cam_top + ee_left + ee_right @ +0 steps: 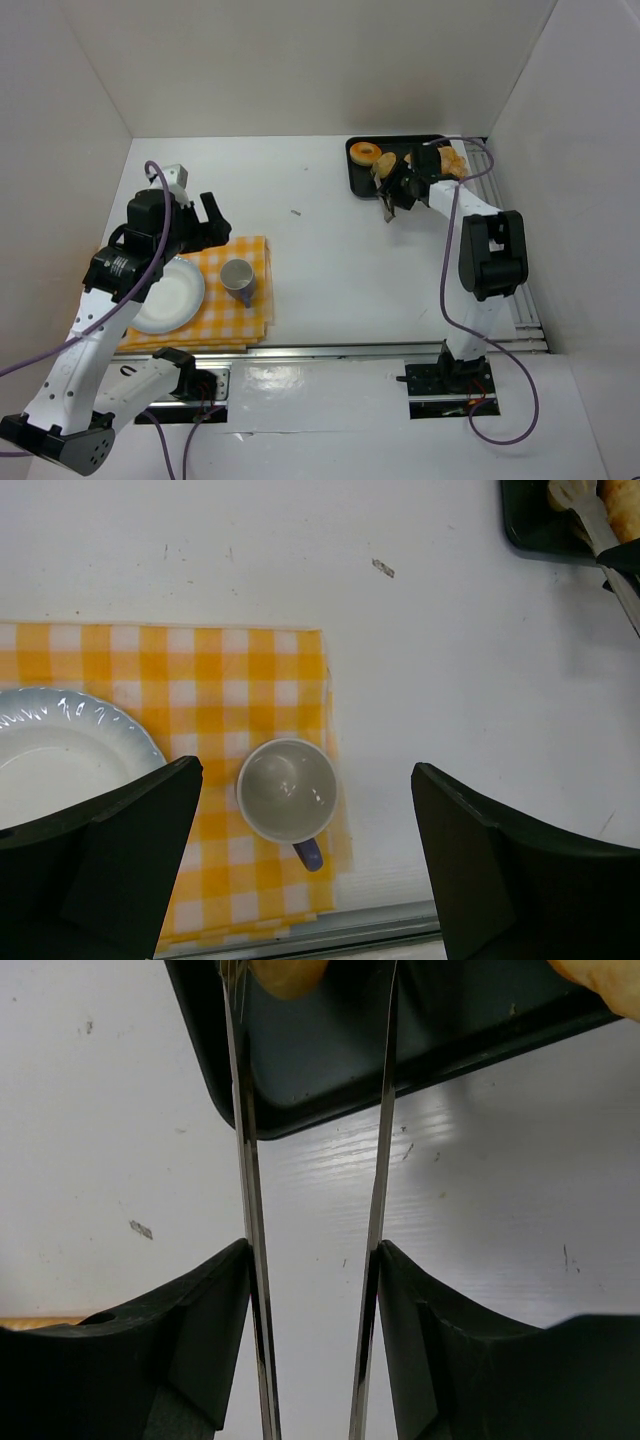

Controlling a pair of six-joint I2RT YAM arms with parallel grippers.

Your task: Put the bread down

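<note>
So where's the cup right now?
In the top view, the cup sits on the left side, on the yellow checked cloth, just right of the white plate.

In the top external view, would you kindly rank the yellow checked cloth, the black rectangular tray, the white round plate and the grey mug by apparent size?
1. yellow checked cloth
2. black rectangular tray, though it is partly hidden
3. white round plate
4. grey mug, clearly the smallest

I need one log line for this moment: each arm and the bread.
right gripper: holds tongs, tips at bread on black tray | left gripper: open above cup | plate: empty | bread: not yet placed
</note>
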